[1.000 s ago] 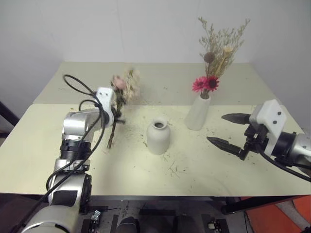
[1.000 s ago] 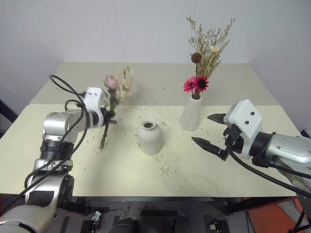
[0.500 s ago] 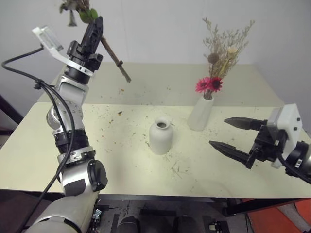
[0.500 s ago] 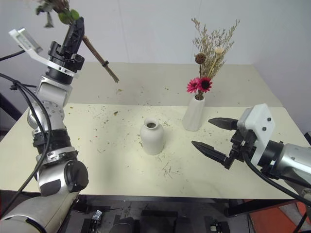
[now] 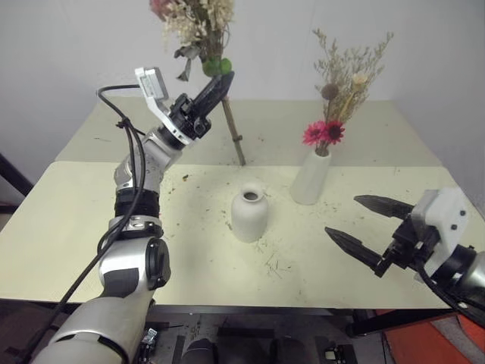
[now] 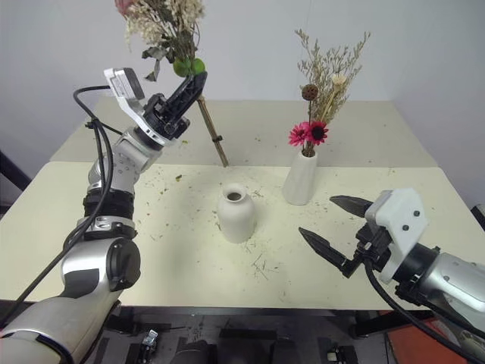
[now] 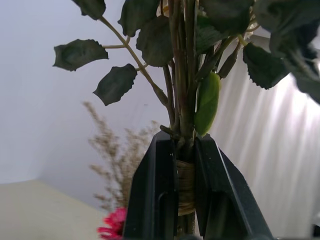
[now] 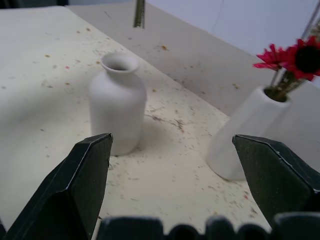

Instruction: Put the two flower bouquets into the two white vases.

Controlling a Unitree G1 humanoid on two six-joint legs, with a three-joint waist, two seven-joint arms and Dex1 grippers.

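The left gripper is raised high at about 11 o'clock, clamped on the pink bouquet, blooms up, stems slanted toward the table. The round vase is empty at centre. The right gripper is held level at 4 o'clock, spread wide, nothing in it.

Head views: light is even and soft from above, moderately bright. My table carries only faint, diffuse shadows beside the round vase and the tall vase. No glare. Left wrist view: backlit, but the pink bouquet's leaves and stems still show clear green; background blurred. Right wrist view: my finger looks soft, close to the lens.
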